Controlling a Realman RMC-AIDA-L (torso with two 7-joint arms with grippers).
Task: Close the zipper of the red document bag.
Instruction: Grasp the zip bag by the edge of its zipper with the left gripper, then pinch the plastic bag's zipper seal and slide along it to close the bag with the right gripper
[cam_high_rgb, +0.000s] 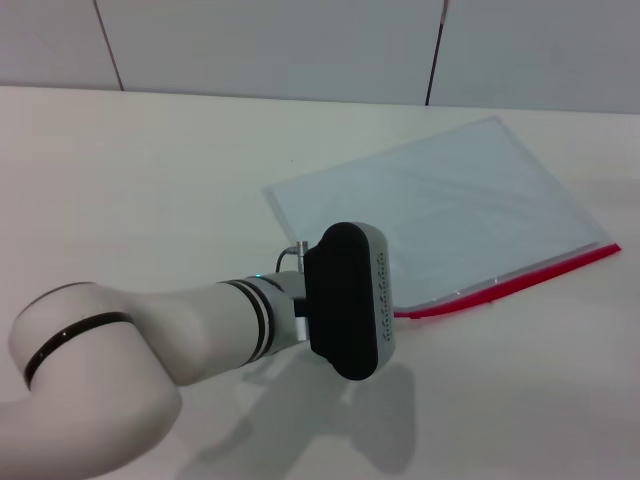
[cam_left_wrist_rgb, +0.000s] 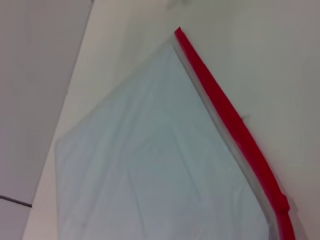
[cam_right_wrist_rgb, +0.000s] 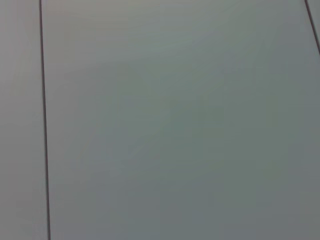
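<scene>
The red document bag (cam_high_rgb: 440, 205) lies flat on the pale table, right of centre, a translucent blue-grey pouch. The zipper (cam_high_rgb: 520, 277) is a bright red strip along the bag's near long edge, from the near corner to the right corner. In the left wrist view the bag (cam_left_wrist_rgb: 150, 165) fills the middle, with the zipper (cam_left_wrist_rgb: 230, 120) running along one side and a small bump (cam_left_wrist_rgb: 284, 204) on the strip at one end. My left gripper (cam_high_rgb: 347, 300) hovers over the bag's near-left corner, and its dark housing hides that corner. The right gripper is out of view.
The table (cam_high_rgb: 150, 180) stretches wide to the left and in front of the bag. Behind the table stands a grey panelled wall (cam_high_rgb: 300, 40) with dark seams. The right wrist view shows only a grey panelled surface (cam_right_wrist_rgb: 175, 125).
</scene>
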